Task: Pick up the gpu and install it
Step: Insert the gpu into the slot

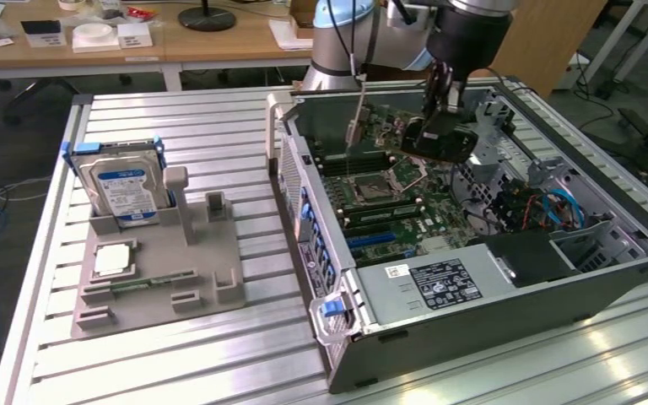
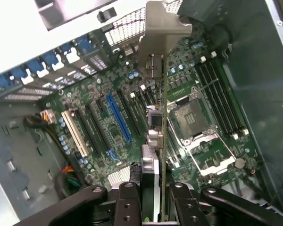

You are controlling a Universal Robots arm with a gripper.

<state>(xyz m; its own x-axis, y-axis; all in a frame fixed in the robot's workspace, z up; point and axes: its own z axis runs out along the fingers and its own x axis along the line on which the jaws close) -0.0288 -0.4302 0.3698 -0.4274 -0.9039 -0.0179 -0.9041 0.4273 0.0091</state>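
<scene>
Right now your hand (image 2: pixel 153 186) is clamped on the gpu (image 2: pixel 156 120), one finger on each face of the thin card, and it carries the card edge-on over the motherboard (image 2: pixel 108 136) inside the open case (image 1: pixel 504 312). The card's metal bracket (image 2: pixel 162 28) leads, close to the case's perforated rear wall (image 2: pixel 127 23).

Watch that bracket first. I judge it the likeliest thing to snag: if it meets the rear wall instead of sliding down beside it, the card could twist in your grip or be levered sideways. The second risk is alignment. In the wrist view the card's lower edge lies between the blue slot (image 2: pixel 120 120) and the CPU socket (image 2: pixel 193 117), over a row of dark slots, and you cannot tell from here whether it lines up with any one of them or whether it touches the board. Pressed down off-line, it could land on small parts of the board or on the open socket's frame. A grip on so thin a card may also let it pivot under load.

As for pose, your arm comes down from above into the case, which lies on its side on the worktop (image 1: pixel 189 118), wrist bent so the hand (image 1: pixel 442 139) hangs over the upper half of the board, well apart from the hard drive (image 1: pixel 121 190).
</scene>
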